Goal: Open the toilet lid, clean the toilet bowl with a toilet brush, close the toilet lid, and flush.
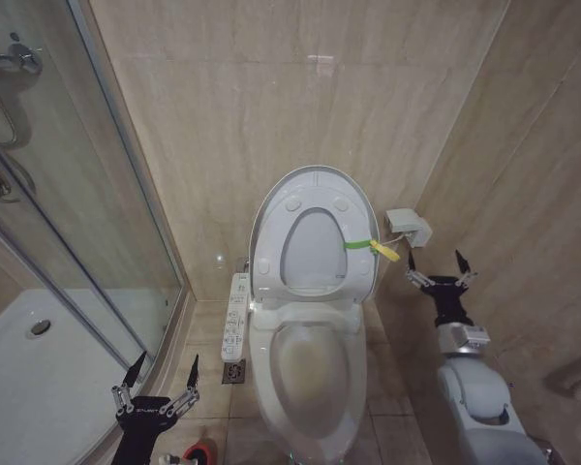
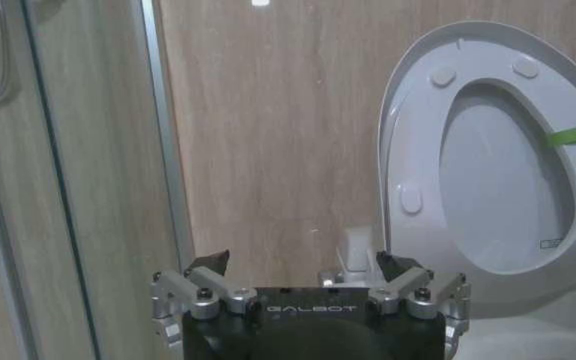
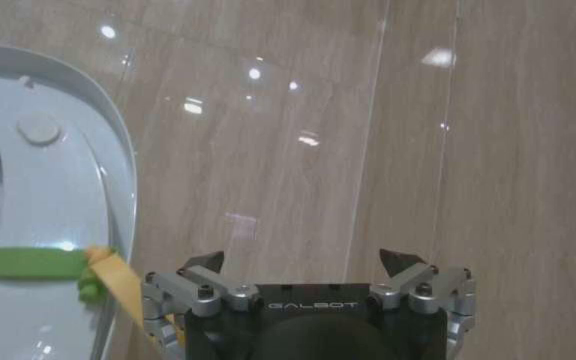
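Observation:
The toilet lid (image 1: 316, 175) stands raised against the back wall, and the white seat ring (image 1: 268, 247) is up in front of it. A green and yellow band (image 1: 370, 246) is tied to the seat's right side. Below, the toilet bowl (image 1: 308, 373) lies uncovered, with a yellowish tint inside. The red cup holder (image 1: 201, 451) of the toilet brush peeks in at the bottom edge; the brush itself I cannot make out. My left gripper (image 1: 165, 365) (image 2: 300, 261) hangs open left of the bowl, above the holder. Right of the toilet, near the band, my right gripper (image 1: 434, 260) (image 3: 303, 259) is open and holds nothing.
A glass shower enclosure (image 1: 87, 213) with a white tray (image 1: 39, 373) fills the left side. A control panel (image 1: 235, 315) sits on the bowl's left flank, with a floor drain (image 1: 233, 373) below it. A small white box (image 1: 408, 228) hangs on the right wall. Tiled walls close in behind and right.

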